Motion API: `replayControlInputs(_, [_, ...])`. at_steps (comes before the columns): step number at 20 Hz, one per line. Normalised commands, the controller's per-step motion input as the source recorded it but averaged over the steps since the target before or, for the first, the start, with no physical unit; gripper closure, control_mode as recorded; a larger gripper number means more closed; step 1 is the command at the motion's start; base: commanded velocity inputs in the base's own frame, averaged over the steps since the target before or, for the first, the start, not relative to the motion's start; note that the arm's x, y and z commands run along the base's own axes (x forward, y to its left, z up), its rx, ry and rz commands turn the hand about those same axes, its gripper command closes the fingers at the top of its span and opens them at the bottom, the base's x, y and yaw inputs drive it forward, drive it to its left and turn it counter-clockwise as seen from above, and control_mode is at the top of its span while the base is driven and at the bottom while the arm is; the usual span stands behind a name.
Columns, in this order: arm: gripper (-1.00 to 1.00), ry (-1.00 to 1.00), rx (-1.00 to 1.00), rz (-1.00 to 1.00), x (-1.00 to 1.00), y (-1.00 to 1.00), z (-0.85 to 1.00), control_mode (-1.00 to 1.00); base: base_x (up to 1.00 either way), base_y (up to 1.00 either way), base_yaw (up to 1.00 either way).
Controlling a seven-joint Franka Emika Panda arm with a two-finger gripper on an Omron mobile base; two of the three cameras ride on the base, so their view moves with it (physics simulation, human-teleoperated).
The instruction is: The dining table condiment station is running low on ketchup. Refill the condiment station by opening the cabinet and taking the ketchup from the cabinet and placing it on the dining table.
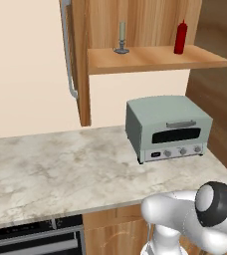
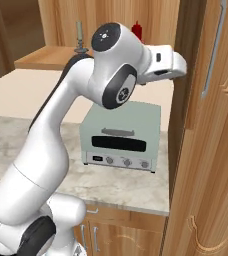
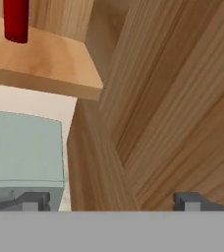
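The cabinet [image 1: 155,60] stands with both doors swung open. On its wooden shelf the red ketchup [image 1: 180,37] stands upright at the right end, also seen as the ketchup [image 2: 137,31] behind my arm and the ketchup [image 3: 16,19] at the top left of the hand view. My gripper [image 3: 112,202] is open and empty, to the right of the bottle and lower than the shelf, facing the cabinet's inner wooden side. The open right door [image 2: 211,125] is close by my hand. The dining table is out of view.
A grey candlestick [image 1: 121,39] stands on the shelf left of the ketchup. A pale green toaster oven [image 1: 168,127] sits on the marbled counter [image 1: 60,169] right under the shelf. The left door's bar handle [image 1: 68,50] juts out at the upper left.
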Motion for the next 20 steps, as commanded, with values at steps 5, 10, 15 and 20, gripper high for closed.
replayControlInputs(5, [-1.00, -0.07, -0.01, 0.02, -0.23, 0.29, 0.00, -1.00, 0.00, 0.00, 0.00])
replayControlInputs(10, [-1.00, -0.03, 0.00, -0.03, 0.15, 0.99, 0.00, -1.00, 0.00, 0.00, 0.00])
replayControlInputs(15, [-1.00, -0.20, 0.05, -0.05, 0.44, 0.87, -0.02, -1.00, 0.00, 0.00, 0.00])
replayControlInputs(20, [-1.00, -0.33, 0.14, -0.01, 0.15, 0.33, 0.10, -1.00, 0.00, 0.00, 0.00])
